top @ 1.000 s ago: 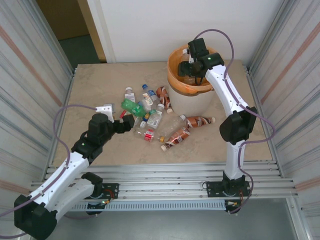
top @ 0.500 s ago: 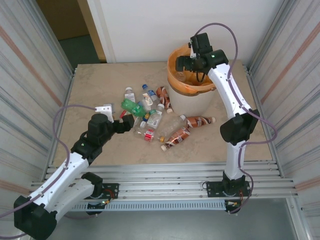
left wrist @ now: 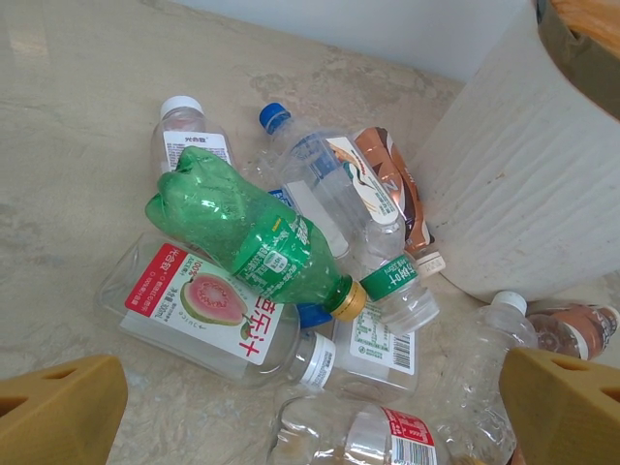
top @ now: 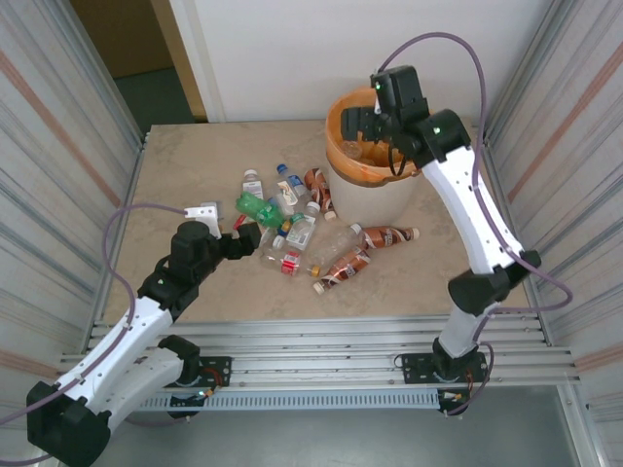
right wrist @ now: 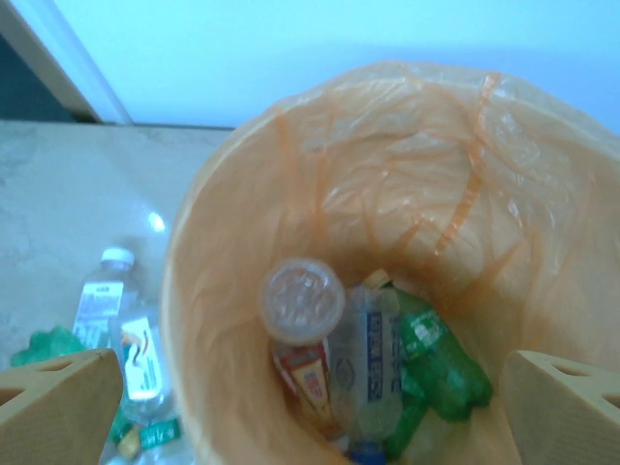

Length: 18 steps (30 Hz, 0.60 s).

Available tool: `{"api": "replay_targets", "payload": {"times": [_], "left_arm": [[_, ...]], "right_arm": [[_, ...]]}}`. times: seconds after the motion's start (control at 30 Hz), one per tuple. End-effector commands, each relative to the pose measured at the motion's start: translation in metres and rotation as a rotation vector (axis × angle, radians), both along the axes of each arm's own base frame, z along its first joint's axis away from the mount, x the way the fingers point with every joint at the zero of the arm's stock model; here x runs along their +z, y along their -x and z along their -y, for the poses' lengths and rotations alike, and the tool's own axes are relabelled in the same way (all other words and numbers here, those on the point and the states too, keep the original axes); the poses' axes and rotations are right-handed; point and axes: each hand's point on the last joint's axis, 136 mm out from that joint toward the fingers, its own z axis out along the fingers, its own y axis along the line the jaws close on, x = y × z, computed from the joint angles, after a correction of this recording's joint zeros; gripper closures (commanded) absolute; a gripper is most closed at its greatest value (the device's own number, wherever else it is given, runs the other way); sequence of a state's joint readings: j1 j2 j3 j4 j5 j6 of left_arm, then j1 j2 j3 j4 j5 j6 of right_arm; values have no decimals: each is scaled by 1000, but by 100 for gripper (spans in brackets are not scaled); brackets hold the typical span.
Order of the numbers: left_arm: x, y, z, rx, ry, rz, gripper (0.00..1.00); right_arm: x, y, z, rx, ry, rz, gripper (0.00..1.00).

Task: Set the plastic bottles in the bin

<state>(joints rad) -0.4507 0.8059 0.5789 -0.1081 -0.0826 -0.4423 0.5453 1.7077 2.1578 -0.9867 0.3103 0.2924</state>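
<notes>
Beige table (top: 185, 165): we judged green bottle (left wrist: 247, 237) light, crushable, slippery; hold mid-body; left gripper (left wrist: 310, 387) spread near it, right gripper (right wrist: 310, 378) spread over bin (right wrist: 194, 252).

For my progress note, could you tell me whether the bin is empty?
Not empty: green and clear bottles lie at the bottom of the bin.

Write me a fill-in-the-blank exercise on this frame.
The bag lining the bin is ____.
The right gripper hangs over the bin, jaws ____.
In front of the left gripper, a ____ bottle lies on the fruit-labelled bottle.
Missing: orange; open; green.
</notes>
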Motion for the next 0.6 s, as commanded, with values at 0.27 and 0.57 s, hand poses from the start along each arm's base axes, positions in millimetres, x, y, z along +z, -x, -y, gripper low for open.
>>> {"api": "replay_targets", "payload": {"times": [0.27, 0.57], "left_arm": [[-15, -8, -6, 35, -47, -56, 1], [-25, -16, 5, 12, -12, -103, 1]], "right_arm": [[-68, 98, 40, -285, -101, -12, 2], [-173, 155, 46, -415, -261, -218, 2]]}}
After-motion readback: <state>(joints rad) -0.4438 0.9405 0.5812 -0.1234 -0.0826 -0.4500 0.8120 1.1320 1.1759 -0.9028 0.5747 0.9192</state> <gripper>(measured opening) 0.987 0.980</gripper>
